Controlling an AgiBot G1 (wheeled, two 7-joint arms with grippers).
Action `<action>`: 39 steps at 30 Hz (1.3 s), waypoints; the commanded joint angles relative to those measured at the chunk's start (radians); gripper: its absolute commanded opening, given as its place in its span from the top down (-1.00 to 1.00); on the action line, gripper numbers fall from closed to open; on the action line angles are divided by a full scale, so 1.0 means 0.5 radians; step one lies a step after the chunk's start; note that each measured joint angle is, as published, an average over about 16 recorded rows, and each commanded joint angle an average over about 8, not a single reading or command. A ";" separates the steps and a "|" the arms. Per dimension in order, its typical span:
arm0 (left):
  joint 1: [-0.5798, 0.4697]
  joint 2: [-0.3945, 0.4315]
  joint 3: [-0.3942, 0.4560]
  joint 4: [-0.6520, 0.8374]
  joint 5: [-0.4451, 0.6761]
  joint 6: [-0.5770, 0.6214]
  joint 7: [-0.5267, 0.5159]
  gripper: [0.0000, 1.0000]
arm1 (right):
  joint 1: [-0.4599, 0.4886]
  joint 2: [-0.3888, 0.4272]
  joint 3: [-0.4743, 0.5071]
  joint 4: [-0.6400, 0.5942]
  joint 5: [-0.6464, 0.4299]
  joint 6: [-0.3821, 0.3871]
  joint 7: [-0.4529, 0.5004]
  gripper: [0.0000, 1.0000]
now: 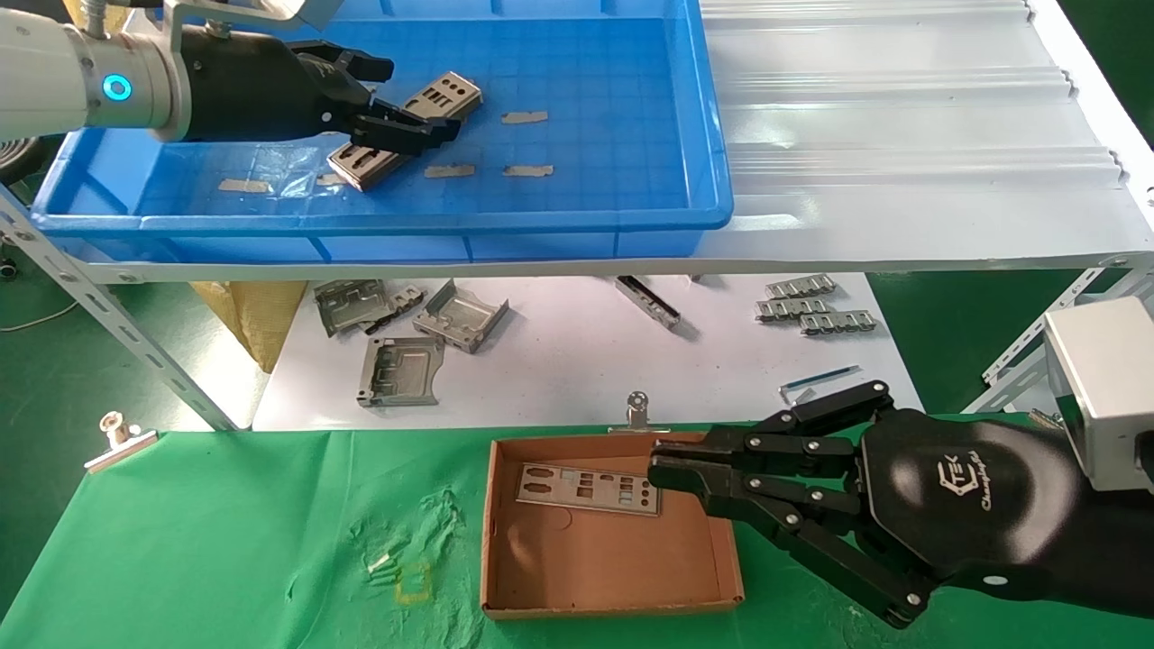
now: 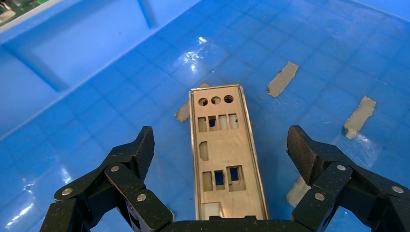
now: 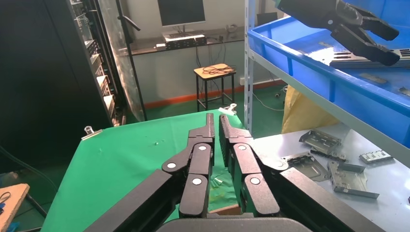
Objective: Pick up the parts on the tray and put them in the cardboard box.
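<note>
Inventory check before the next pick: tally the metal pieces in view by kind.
Flat punched plates: 2, one in the blue tray under the open left hand, one in the cardboard box
Bent boxy brackets: 3
Linked clip strips: 3
Narrow strips: 2, one near the shelf edge, one between the boxy brackets
Total: at least 10

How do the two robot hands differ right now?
The left end effector is open, its fingers straddling a metal plate in the blue tray; the right end effector is shut and empty, above the cardboard box beside another plate. Both are black with linked fingers.
</note>
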 commanded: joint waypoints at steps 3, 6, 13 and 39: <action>-0.008 0.013 -0.002 0.027 -0.003 0.003 0.005 -0.55 | 0.000 0.000 0.000 0.000 0.000 0.000 0.000 -1.00; -0.012 0.014 -0.005 0.038 -0.008 0.011 0.014 0.12 | 0.000 0.000 0.000 0.000 0.000 0.000 0.000 -1.00; -0.010 0.019 -0.014 0.069 -0.021 0.023 0.013 1.00 | 0.000 0.000 0.000 0.000 0.000 0.000 0.000 -1.00; -0.021 0.038 -0.010 0.091 -0.015 0.001 0.008 1.00 | 0.000 0.000 0.000 0.000 0.000 0.000 0.000 -1.00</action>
